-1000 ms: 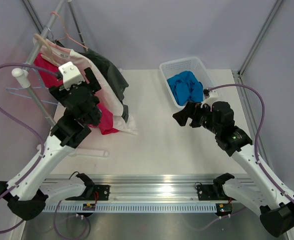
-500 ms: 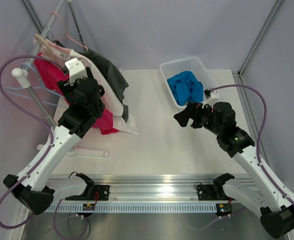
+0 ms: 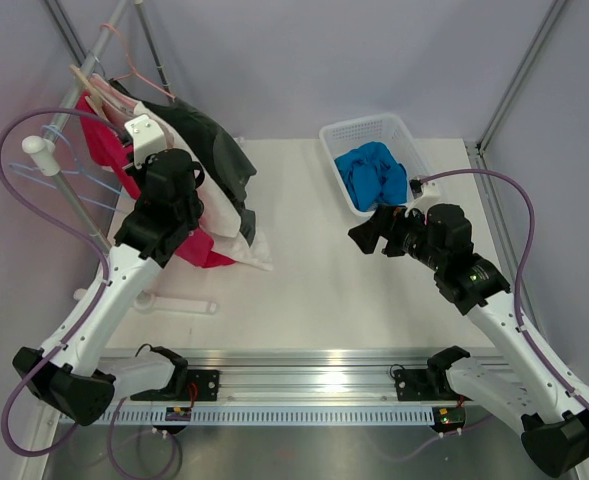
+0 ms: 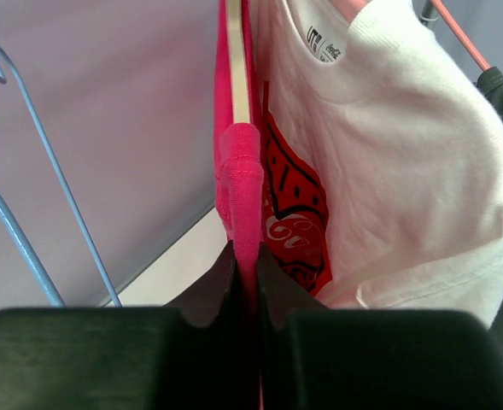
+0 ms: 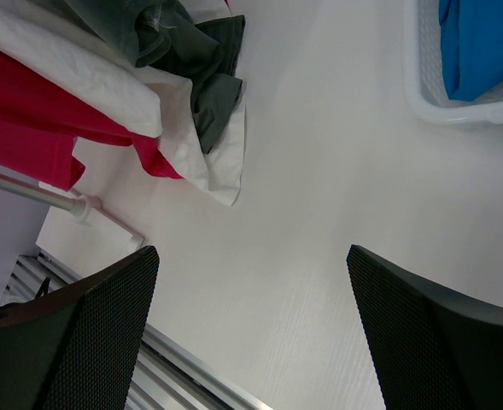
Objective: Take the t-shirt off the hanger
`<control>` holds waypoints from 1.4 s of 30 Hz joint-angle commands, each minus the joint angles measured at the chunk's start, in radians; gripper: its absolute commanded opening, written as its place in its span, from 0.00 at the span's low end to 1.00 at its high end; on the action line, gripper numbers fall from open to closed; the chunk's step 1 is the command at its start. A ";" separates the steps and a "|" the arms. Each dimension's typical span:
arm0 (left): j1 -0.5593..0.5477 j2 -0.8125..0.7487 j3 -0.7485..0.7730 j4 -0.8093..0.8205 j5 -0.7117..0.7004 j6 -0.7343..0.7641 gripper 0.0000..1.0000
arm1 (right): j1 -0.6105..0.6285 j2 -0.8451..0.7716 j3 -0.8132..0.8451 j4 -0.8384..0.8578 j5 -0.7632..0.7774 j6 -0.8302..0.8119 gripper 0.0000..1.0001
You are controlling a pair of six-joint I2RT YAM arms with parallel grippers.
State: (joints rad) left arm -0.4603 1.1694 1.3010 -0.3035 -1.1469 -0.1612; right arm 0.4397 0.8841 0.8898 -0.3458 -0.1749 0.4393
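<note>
The left hand (image 4: 246, 282) is pinched shut on a narrow fold of the t-shirt (image 4: 239, 166), which hangs on the hanger (image 4: 235, 60) at the rail (image 5: 29, 186) on the left side of the bench (image 3: 374, 300), just beside the white printed shirt (image 4: 388, 171). A pull from this thin pinch may let the cloth slip free. It may also drag the hanger (and the neighbouring shirt) off the rail, since the cloth drapes over the hanger's arm. The right hand (image 5: 251, 252) hangs spread and empty, well apart, so nothing steadies the hanger.
</note>
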 commanded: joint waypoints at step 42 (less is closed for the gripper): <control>0.005 -0.286 0.098 -0.227 0.271 -0.050 0.00 | 0.005 0.044 0.055 -0.001 -0.012 -0.022 1.00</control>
State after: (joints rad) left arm -0.4587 0.9325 1.3796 -0.5598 -0.9367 -0.1753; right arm 0.4397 0.9276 0.8993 -0.3462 -0.1768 0.4366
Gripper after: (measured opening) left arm 0.085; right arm 0.993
